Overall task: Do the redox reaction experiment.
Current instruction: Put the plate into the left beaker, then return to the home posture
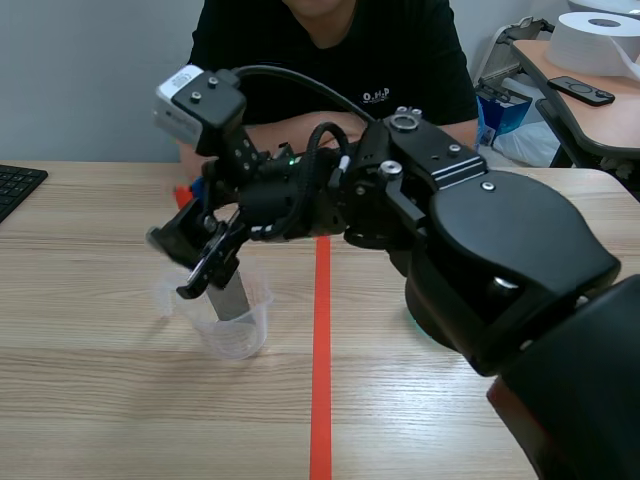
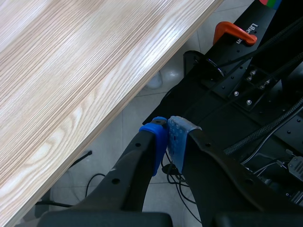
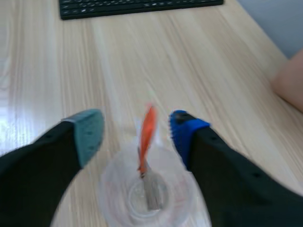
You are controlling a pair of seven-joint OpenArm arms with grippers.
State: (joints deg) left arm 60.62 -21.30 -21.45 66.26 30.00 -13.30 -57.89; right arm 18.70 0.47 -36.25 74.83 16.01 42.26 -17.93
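A clear plastic beaker stands on the table left of the red tape line. A grey strip leans inside it. My right gripper reaches across from the right and hangs just over the beaker. In the right wrist view the beaker lies below the open right gripper. The strip, orange-red at its upper end, rises between the fingers with a gap on each side. My left gripper is shut on nothing, off the table's edge, above the floor and the robot's base.
A person sits across the table with forearms resting on it, an arm showing beyond the beaker. A black keyboard lies at the far left. The red and blue at the right gripper are the strip's upper end and a fingertip. An orange clamp sits on the robot's black base.
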